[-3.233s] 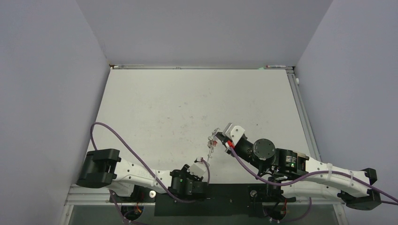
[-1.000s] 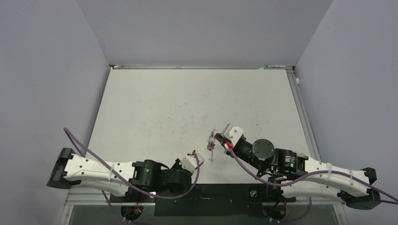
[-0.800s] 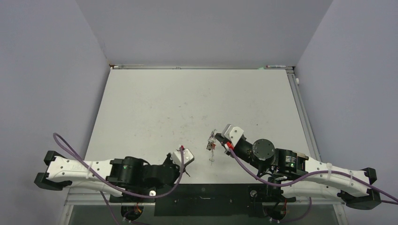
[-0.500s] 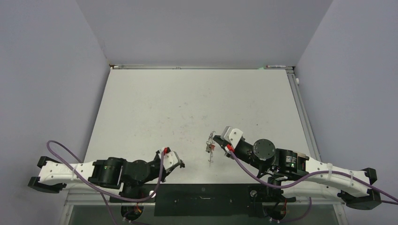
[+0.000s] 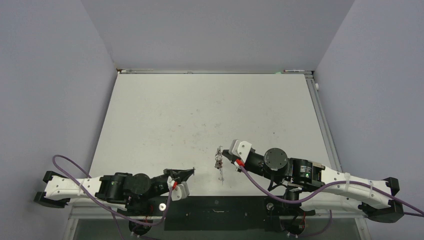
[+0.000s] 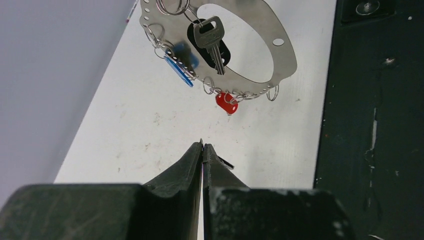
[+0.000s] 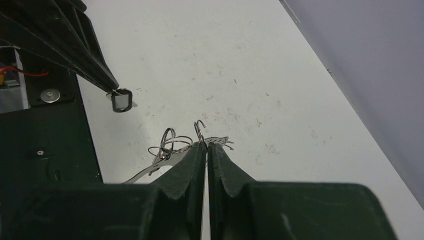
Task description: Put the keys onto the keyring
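Small dark keys (image 7: 121,102) pinched at the tip of the closed left fingers (image 6: 197,157), keyring (image 6: 285,62) gripped by its rim in the closed right fingers (image 7: 199,154), the two near, not touching

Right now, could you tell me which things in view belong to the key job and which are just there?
Job:
keyring, held in the shut right gripper
keys' dark loop, pinched by the shut left gripper
silver key, hanging on the ring

Just there:
red tag and blue tag, on the ring
table
black base plate
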Tool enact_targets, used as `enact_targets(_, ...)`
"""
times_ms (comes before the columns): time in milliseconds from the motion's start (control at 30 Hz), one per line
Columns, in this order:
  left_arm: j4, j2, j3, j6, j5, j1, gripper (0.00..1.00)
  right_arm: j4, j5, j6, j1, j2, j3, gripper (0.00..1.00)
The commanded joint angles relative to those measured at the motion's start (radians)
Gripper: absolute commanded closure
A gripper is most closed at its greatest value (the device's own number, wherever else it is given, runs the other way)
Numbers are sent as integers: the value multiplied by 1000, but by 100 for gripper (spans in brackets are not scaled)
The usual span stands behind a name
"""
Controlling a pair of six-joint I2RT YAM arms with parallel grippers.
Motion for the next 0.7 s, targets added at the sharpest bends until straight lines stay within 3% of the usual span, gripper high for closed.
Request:
enact_targets(0, 91, -18, -5, 165, -30, 1, 100, 61, -31, -13, 5, 12, 19, 95)
enact_targets(467, 207, -51, -50, 279, 130, 21, 100, 55, -81, -14, 5, 43, 18, 95)
enact_targets(567, 254, -34, -66, 272, 155, 81, 100, 56, -100, -12, 5, 46, 13, 95)
enact_targets(667, 268, 1, -51, 230, 273, 189, 100, 49, -129, -12, 5, 57, 16, 95)
